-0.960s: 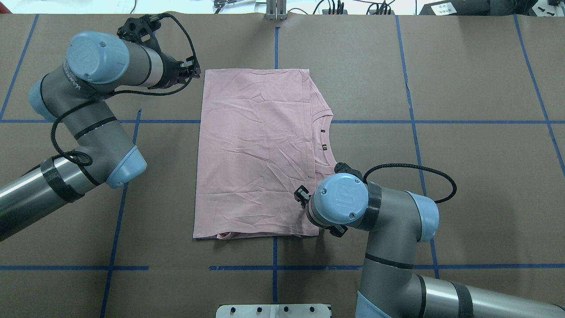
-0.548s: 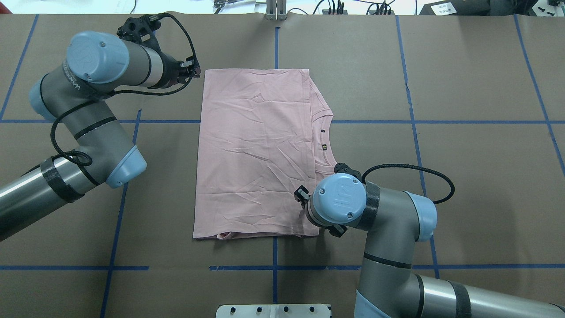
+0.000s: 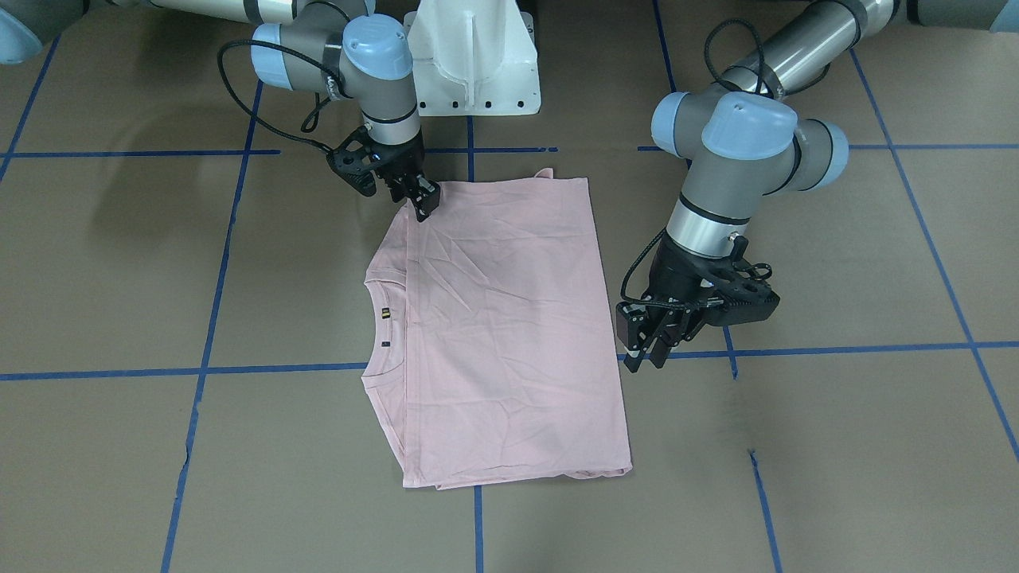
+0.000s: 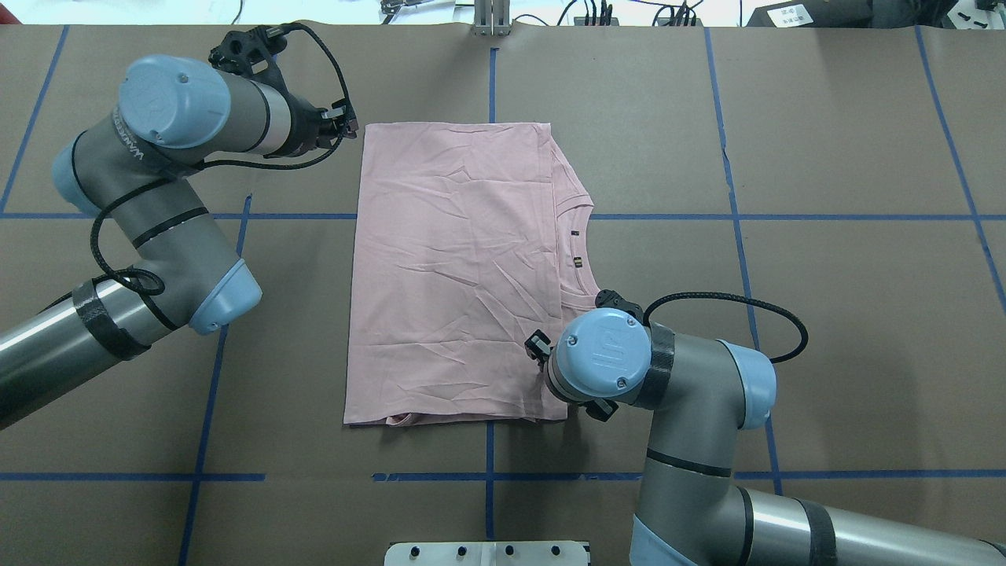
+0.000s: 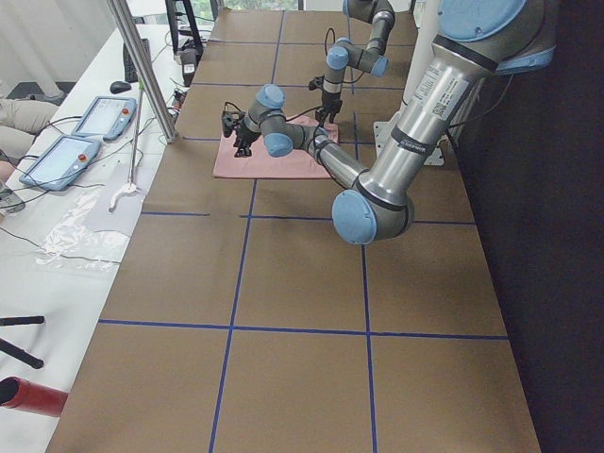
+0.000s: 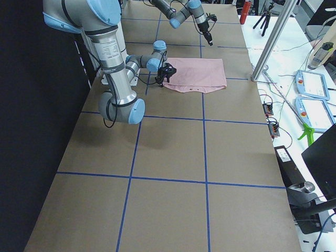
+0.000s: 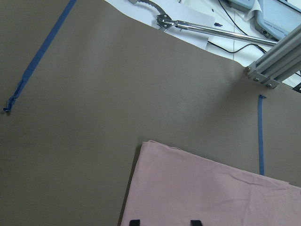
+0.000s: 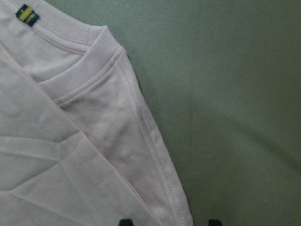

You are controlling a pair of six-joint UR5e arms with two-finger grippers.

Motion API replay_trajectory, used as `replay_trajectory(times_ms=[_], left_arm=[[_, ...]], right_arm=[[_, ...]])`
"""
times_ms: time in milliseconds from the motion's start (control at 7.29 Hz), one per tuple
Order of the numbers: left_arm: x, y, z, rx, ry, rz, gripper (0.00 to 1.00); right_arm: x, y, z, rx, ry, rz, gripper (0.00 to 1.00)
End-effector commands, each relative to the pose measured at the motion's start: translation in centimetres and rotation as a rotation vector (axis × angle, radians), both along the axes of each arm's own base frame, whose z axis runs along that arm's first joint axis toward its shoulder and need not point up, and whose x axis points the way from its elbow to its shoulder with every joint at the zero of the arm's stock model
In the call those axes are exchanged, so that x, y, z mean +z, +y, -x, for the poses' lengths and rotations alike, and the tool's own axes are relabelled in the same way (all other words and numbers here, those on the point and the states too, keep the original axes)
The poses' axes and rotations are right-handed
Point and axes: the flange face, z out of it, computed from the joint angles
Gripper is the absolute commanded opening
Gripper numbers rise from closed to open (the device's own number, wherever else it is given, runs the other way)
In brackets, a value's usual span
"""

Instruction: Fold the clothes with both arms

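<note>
The pale pink T-shirt (image 4: 456,267) lies flat on the table, folded into a rectangle, plain side up, collar and small yellow neck tag (image 4: 578,262) at its right edge. My left gripper (image 4: 351,130) is open, hovering just off the shirt's far left corner; its wrist view shows that corner (image 7: 211,188). My right gripper (image 3: 422,205) is open, low at the shirt's near right shoulder; in its wrist view the shoulder seam (image 8: 141,122) runs between the fingertips. In the overhead view the right wrist hides this gripper.
The brown table covering carries blue tape lines (image 4: 491,79). The white pedestal base (image 3: 474,56) stands at the near edge. An aluminium post (image 4: 491,20) and cables sit at the far edge. Side tables with tablets (image 5: 57,160) flank the ends.
The left gripper has not moved and the right wrist has barely shifted. The shirt has not moved.
</note>
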Motion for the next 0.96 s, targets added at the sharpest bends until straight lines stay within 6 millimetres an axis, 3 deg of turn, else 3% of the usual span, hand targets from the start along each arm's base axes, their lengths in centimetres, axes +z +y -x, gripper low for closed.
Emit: replay_trajectory(times_ms=[0,137,548,685,823], left_arm=[[-0.1,0.0,0.0,0.000,0.001,-0.001,0.46],[0.0,0.0,0.0,0.000,0.000,0.000,0.46],[-0.5,0.4,-0.1,0.001,0.011,-0.002,0.47],[-1.8,2.7,-0.2,-0.021,0.064,0.079,0.47],[-4.1,8.9,-1.9,0.030,0.092,0.139,0.46]], right_arm=[[0.0,0.0,0.1,0.001,0.001,0.001,0.08],[-0.2,0.0,0.1,-0.004,-0.004,0.000,0.00],[-1.1,0.2,-0.5,-0.007,-0.020,-0.009,0.00],[-1.7,0.2,-1.2,-0.008,-0.035,-0.013,0.00],[-1.9,0.3,-1.8,-0.010,-0.043,-0.015,0.00]])
